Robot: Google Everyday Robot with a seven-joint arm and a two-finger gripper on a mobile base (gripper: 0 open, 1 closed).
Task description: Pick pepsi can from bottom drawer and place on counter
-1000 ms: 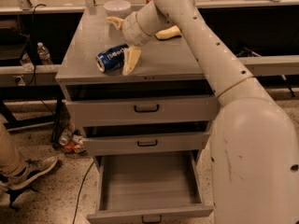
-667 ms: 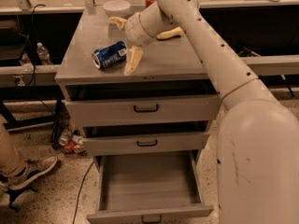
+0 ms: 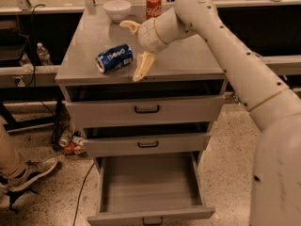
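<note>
I see the pepsi can [image 3: 114,58] lying on its side on the counter [image 3: 193,55], left of centre in the upper half of the frame, with its white lettering facing me. My gripper [image 3: 136,46] hovers over the counter just to the right of the can. Its two pale fingers [image 3: 143,66] are spread wide with nothing between them, and the lower finger's tip reaches down to the counter's front edge, just beside the can.

The arm runs in from the right side of the frame. At the back of the counter stand a white bowl [image 3: 117,8] and a red Coca-Cola can [image 3: 153,6].

Below, the bottom drawer [image 3: 150,185] is pulled well out towards the bottom of the frame. The two shallower drawers [image 3: 146,111] above it are pushed almost in. At the lower left a person's shoe [image 3: 28,171] rests on the floor.
</note>
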